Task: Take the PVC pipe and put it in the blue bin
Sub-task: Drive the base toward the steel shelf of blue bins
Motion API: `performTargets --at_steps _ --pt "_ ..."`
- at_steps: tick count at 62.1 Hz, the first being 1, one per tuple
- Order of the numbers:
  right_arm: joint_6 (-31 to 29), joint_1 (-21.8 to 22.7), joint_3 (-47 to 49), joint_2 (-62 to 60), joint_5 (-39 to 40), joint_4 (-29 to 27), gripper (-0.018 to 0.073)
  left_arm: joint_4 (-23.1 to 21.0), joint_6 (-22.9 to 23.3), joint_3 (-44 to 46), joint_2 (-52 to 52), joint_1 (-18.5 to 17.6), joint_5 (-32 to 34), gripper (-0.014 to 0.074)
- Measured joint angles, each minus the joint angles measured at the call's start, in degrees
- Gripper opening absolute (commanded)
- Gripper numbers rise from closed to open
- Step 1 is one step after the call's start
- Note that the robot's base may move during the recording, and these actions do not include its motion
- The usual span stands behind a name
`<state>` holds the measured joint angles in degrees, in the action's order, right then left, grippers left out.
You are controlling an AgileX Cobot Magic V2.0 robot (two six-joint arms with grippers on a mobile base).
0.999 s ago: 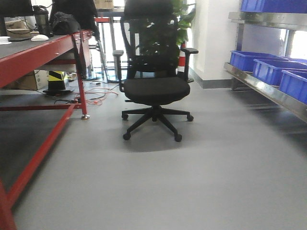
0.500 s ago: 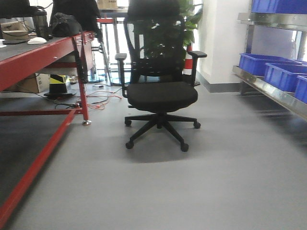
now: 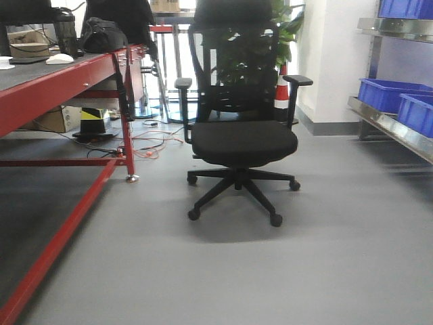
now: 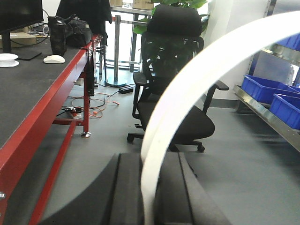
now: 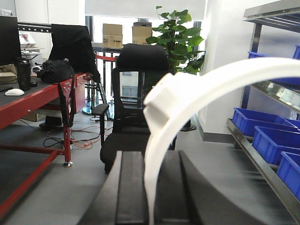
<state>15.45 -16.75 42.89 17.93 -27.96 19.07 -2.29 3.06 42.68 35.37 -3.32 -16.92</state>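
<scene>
We logged the grab as not yet done: the right fingers (image 5: 131, 187) were pinched narrow on a flat white arc strip, not the PVC pipe (image 5: 168, 101), which stood up out of them, blocky flanged end on top, on no tabletop. The left fingers (image 4: 126, 187) were clamped the same way on a thin flat white arc strip (image 4: 187, 86), which we judged not to be the task piece. Grabbing and placing were left: the blue bins (image 5: 262, 129) sat on the shelf (image 3: 389, 128) to the right, well apart from the strips, with an office chair (image 3: 240, 139) ahead, and we couldn't tell which bin was meant.
</scene>
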Motion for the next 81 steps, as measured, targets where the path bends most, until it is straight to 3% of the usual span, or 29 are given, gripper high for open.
performTargets --at_steps 81 --pt "0.0 0.0 0.0 0.0 0.0 0.0 -0.0165 0.0 0.0 0.0 0.0 0.0 0.11 -0.0111"
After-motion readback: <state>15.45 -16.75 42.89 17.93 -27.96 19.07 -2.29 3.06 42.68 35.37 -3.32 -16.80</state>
